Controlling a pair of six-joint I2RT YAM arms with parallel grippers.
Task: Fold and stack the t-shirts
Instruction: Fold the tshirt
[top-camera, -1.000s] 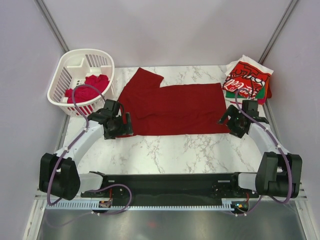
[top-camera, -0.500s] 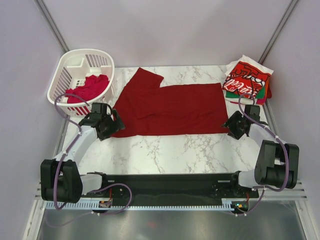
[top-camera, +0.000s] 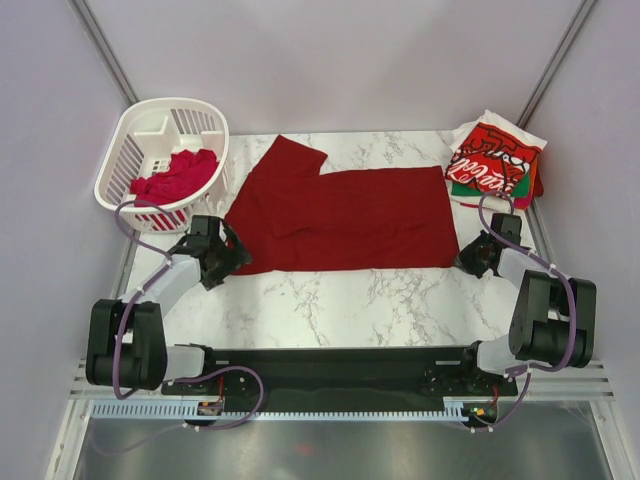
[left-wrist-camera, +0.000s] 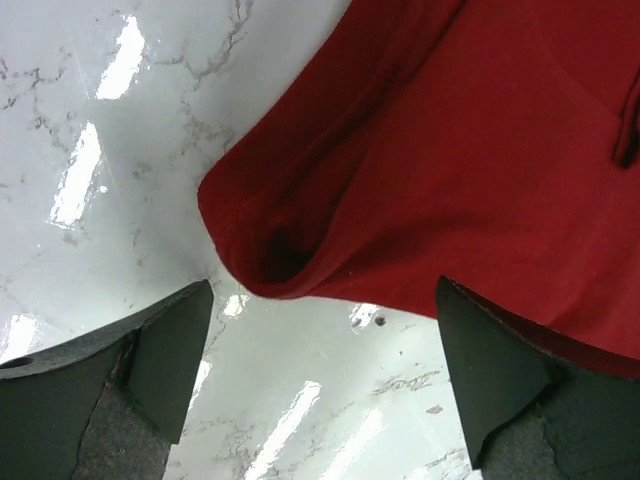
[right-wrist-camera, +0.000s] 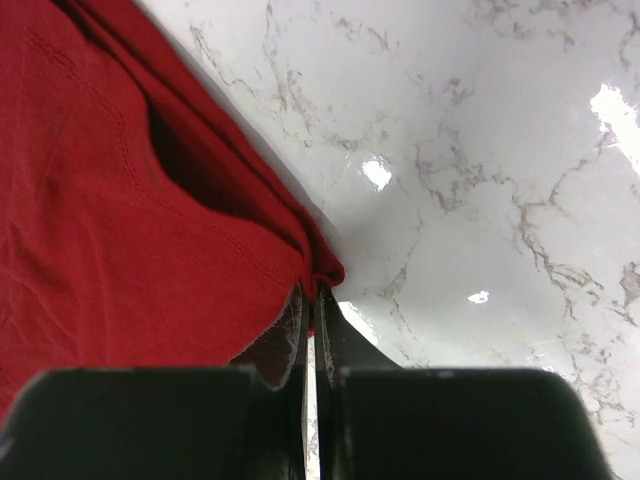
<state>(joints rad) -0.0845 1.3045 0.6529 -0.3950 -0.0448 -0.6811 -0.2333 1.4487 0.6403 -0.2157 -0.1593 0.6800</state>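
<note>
Plain dark red cloth t-shirt (top-camera: 340, 220) lies spread flat mid-table, long side across, one sleeve pointing to the far left. Near hem runs straight between the two arms. Cloth looks thin, limp and light: the near left corner shows a soft rolled lip with a hollow under it in the left wrist view, and it will likely sag and drag if lifted by one point only. Not fragile, not slippery on the pads. Best holds are the two near corners, taken through both layers at the hem seam, so the edge rises level.

Right gripper (right-wrist-camera: 312, 300): fingers together, clamped on the very tip of the near right corner. Bite looks shallow, so the cloth may slip out under pull.

Left gripper (left-wrist-camera: 325, 290): fingers wide apart, straddling the near left corner, nothing held. It likely needs to go lower and further in before closing.

White marble-pattern table (top-camera: 350, 300) carries everything. Far right: stack of folded t-shirts (top-camera: 493, 160), red one with white script on top, green and white edges under it. Far left: white slotted plastic basket (top-camera: 150, 125) with a crumpled red t-shirt (top-camera: 178, 175) inside.
</note>
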